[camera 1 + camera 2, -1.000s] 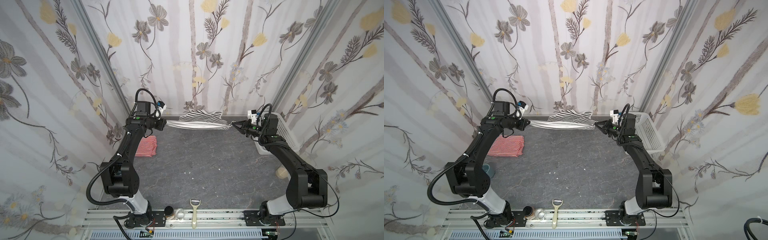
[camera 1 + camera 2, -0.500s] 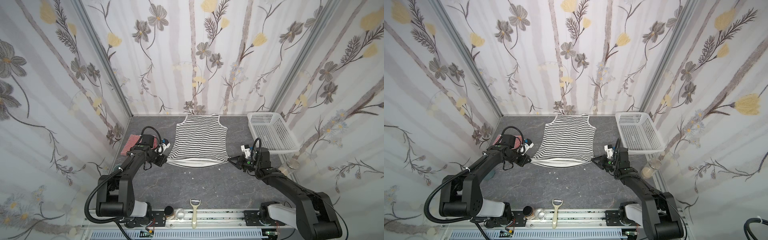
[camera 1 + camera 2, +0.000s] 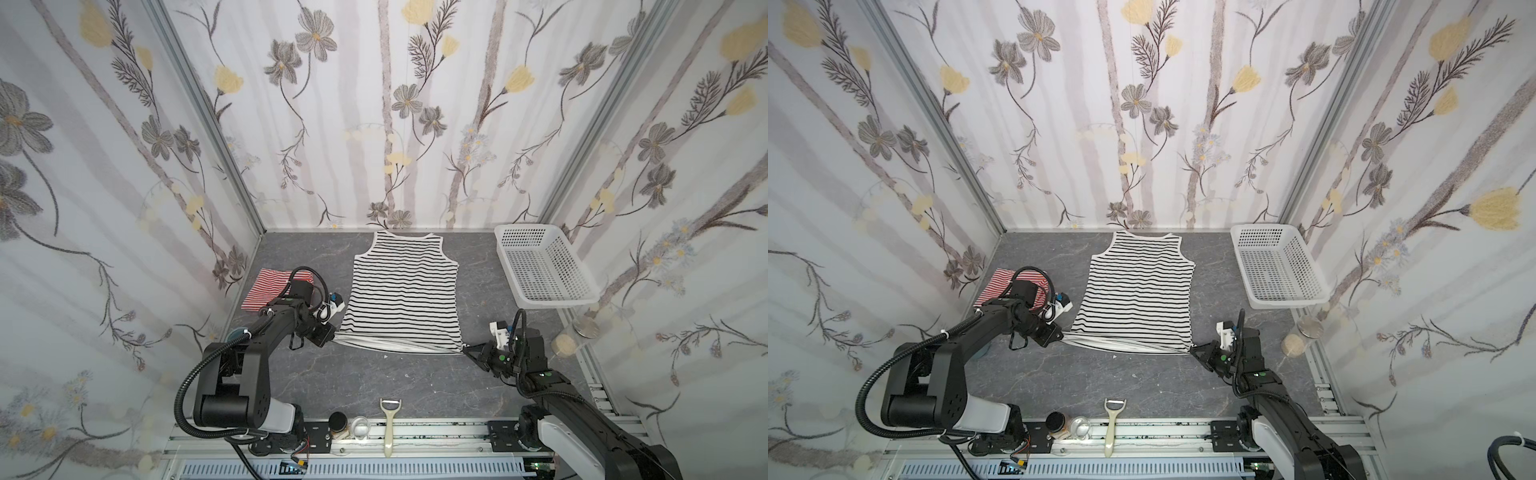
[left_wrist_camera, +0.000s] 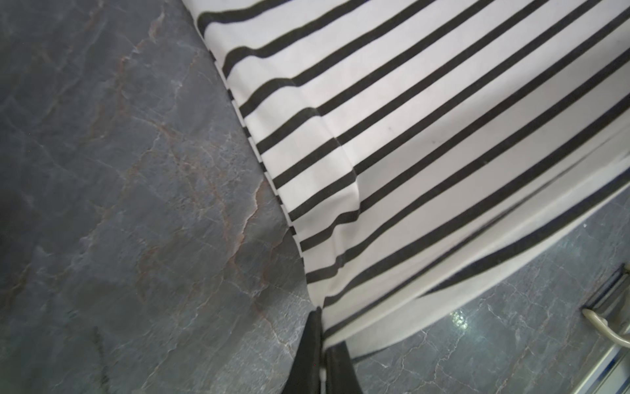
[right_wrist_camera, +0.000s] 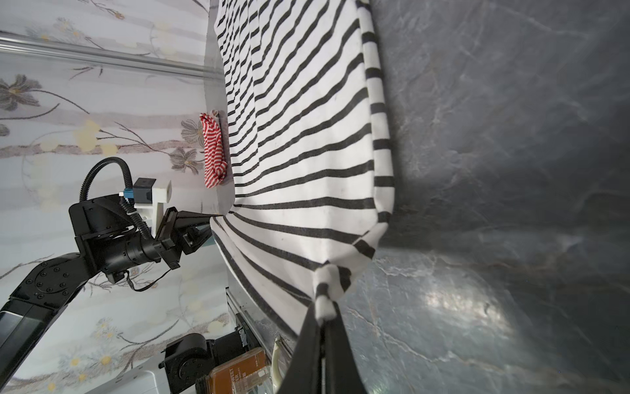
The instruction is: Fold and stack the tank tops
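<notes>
Striped top (image 3: 404, 291) pinched at both hem corners
Both arms are held low; left gripper (image 3: 335, 335) is clamped at the 8 o'clock corner, right gripper (image 3: 465, 351) at 4 o'clock.

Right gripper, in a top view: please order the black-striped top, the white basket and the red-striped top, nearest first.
1. Black-striped top, its hem corner in the right gripper.
2. White basket, back right.
3. Red-striped top, far left.

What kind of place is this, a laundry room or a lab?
Probably a robot test booth, not a home: floral-print panels wall in a grey tabletop, a left arm and right arm stand on an aluminium rail, and a black-striped tank top is spread out.
</notes>
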Motion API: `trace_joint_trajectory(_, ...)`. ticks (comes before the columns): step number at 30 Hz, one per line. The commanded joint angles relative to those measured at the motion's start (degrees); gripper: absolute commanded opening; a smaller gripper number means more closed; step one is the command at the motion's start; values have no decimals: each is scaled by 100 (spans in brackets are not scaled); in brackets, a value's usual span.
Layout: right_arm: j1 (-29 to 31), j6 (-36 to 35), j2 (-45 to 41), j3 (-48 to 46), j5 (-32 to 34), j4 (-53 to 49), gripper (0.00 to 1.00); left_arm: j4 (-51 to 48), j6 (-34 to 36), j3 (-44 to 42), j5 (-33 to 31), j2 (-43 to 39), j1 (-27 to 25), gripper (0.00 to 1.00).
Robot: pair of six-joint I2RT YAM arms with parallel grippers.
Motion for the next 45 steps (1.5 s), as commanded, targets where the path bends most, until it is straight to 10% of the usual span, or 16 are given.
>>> trace_joint_trajectory(1, 3, 96, -219, -129, 325, -172, 0, -118, 241, -67, -248, 103, -70, 0)
trace_joint_trajectory(13, 64, 46, -599, -332, 619, -595, 0, -166, 378, -238, -713, 264, -519, 5)
trace_joint_trajectory(18, 79, 11, -860, -277, 909, -1010, 16, -362, 580, -292, -751, 50, -537, 7)
trace_joint_trajectory(28, 294, -70, -1045, 470, 1378, -1713, 29, -1432, 1217, 282, -590, -201, -366, 32)
trace_joint_trajectory(45, 2159, 528, 1693, 1366, 1815, 178, 26, -943, 329, 1871, 902, 1736, -1317, 31)
